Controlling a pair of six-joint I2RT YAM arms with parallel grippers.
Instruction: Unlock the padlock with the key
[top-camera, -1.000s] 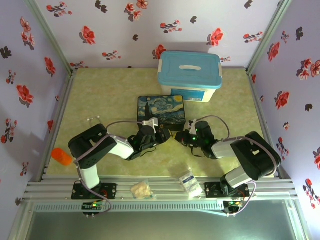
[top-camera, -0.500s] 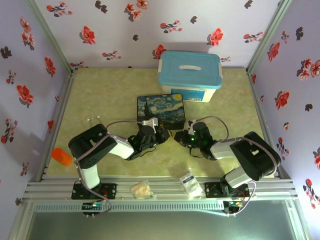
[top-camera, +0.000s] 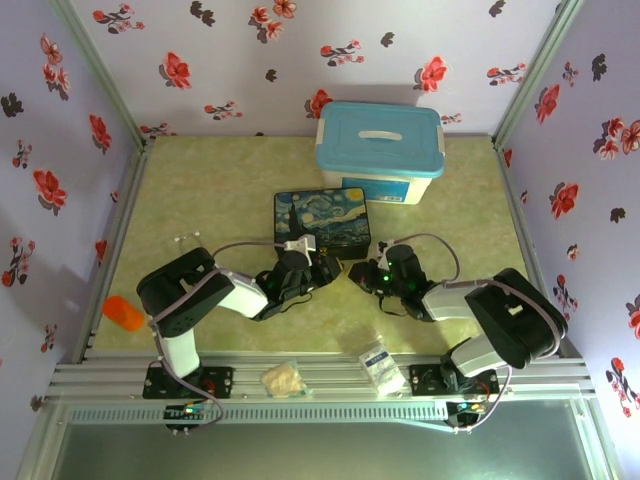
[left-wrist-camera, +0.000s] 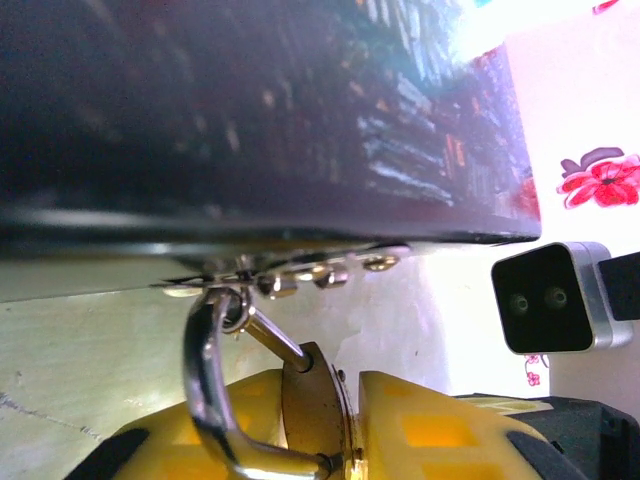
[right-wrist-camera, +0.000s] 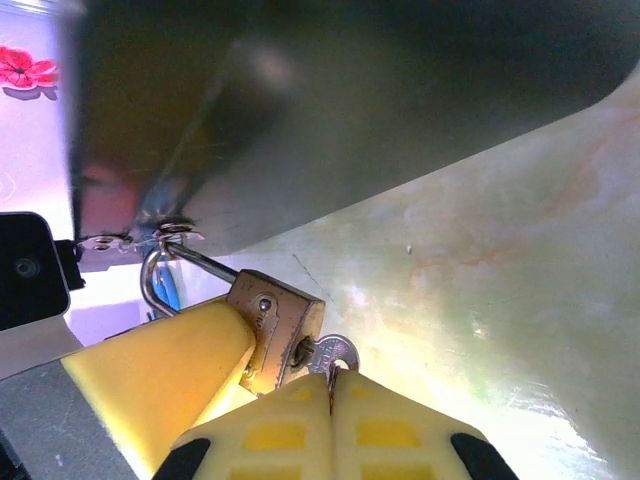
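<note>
The brass padlock hangs by its silver shackle from the hasp of the Starry-Night box. My left gripper is shut on the padlock's body, a yellow finger on each side. In the right wrist view the padlock has the key seated in its keyhole. My right gripper is shut on the key's round head. In the top view the left gripper and right gripper meet at the box's front edge.
A blue-lidded white bin stands behind the box. An orange object lies at the left table edge. Two small white packets rest on the front rail. The left finger crowds the padlock's left side.
My right gripper has stayed in place at the box's front. The left arm and the box have stayed in place.
</note>
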